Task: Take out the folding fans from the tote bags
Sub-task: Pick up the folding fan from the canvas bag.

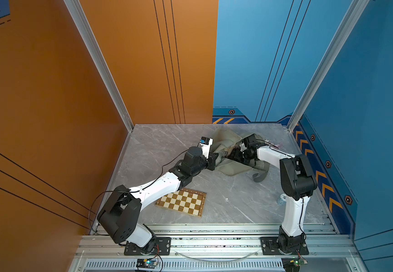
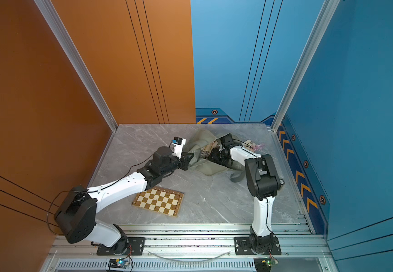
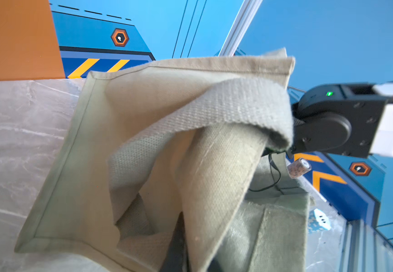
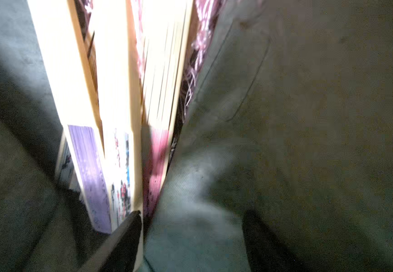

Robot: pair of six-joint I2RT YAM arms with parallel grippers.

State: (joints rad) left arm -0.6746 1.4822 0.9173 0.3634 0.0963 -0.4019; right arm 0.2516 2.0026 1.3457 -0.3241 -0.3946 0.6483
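The grey marbled tabletop (image 1: 228, 207) carries a brown-and-cream chessboard (image 1: 181, 202), lying flat toward the near side. At the far side a crumpled olive tote bag (image 1: 230, 167) rests on it. Just beyond the bag, toward the right side, lie folding fans (image 2: 252, 144) with pink tassels.

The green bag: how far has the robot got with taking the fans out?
Partly done, it seems: a few loose fans, pink tassels showing, appear to lie outside the tote bag. In hand: the left gripper pinches the bag's fabric while the open right gripper reaches inside. Left to do: several packed fans remain in the bag.
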